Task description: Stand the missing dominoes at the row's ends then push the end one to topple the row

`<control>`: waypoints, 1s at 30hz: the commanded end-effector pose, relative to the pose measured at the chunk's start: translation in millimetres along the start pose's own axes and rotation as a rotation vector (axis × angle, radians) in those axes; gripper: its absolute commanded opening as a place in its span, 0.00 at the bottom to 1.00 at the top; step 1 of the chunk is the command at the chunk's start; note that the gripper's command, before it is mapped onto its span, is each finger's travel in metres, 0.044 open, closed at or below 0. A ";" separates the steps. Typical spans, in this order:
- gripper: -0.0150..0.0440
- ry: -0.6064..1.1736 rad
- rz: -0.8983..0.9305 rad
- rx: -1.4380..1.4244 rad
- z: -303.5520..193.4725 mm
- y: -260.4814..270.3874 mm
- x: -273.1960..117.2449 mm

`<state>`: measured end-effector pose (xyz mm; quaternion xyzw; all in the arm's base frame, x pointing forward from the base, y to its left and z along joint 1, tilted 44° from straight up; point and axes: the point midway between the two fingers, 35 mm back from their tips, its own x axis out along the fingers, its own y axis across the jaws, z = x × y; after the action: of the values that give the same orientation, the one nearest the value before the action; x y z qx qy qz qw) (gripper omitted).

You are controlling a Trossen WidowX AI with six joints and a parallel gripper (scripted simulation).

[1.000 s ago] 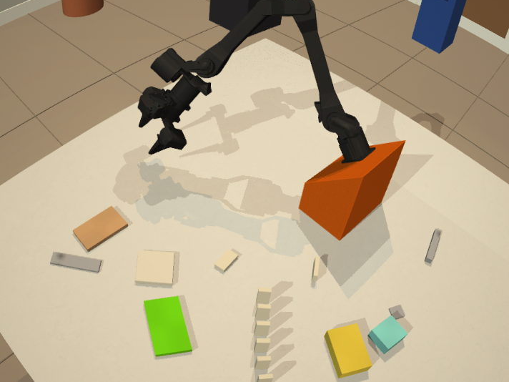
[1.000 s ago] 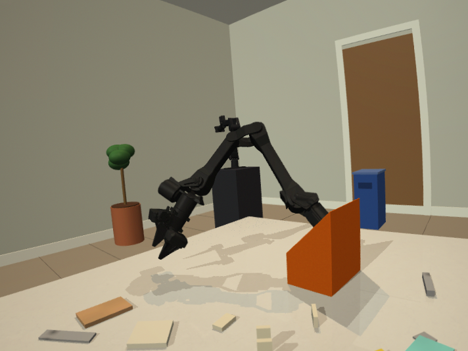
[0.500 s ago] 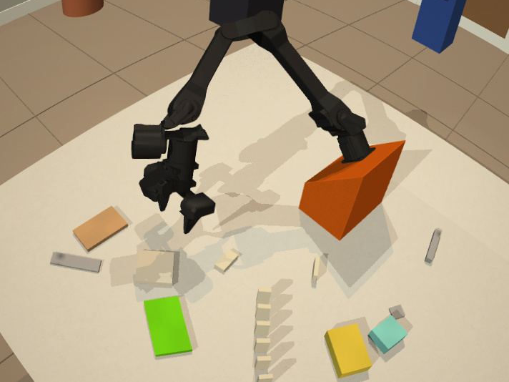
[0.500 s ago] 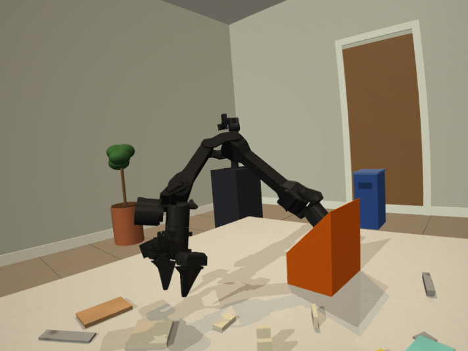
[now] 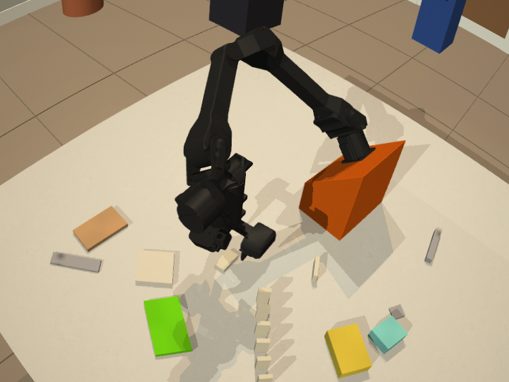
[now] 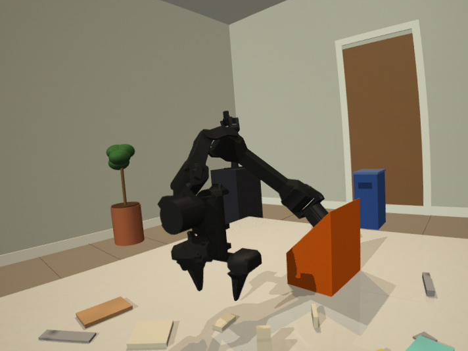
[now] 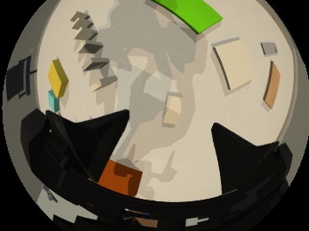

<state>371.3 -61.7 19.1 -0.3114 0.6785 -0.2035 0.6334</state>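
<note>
The standing row of several cream dominoes (image 5: 262, 328) (image 7: 90, 47) runs to the bottom edge of the top view. Its arm-side end domino (image 5: 263, 295) (image 6: 263, 337) (image 7: 103, 84) is upright. One loose cream domino (image 5: 226, 261) (image 6: 224, 322) (image 7: 173, 110) lies flat, left of that end. Another loose domino (image 5: 315, 270) (image 6: 315, 317) looks set on a long narrow edge, right of the row; I cannot make it out in the wrist view. My gripper (image 6: 217, 294) (image 7: 173, 120) is open and empty, pointing down above the flat domino, clear of the row. In the top view its fingertips are partly hidden.
The orange wedge (image 5: 339, 194) (image 6: 312, 265) carries the arm. A cream slab (image 5: 155, 267) (image 7: 233, 64), a green block (image 5: 166, 325) (image 7: 185, 7) and a tan block (image 5: 100, 227) lie left. A yellow block (image 5: 347, 348) and a teal block (image 5: 387, 333) lie right of the row. Grey bars (image 5: 76, 262) (image 5: 432, 246) lie farther out.
</note>
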 end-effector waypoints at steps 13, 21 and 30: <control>1.00 0.004 -0.012 0.017 -1.5 -6.1 66.2; 1.00 0.004 -0.012 0.017 -2.0 -6.3 79.0; 0.87 0.004 -0.013 0.017 -2.0 -6.4 80.0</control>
<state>371.0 -120.3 -34.3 -0.3065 0.6752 -0.2143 0.6358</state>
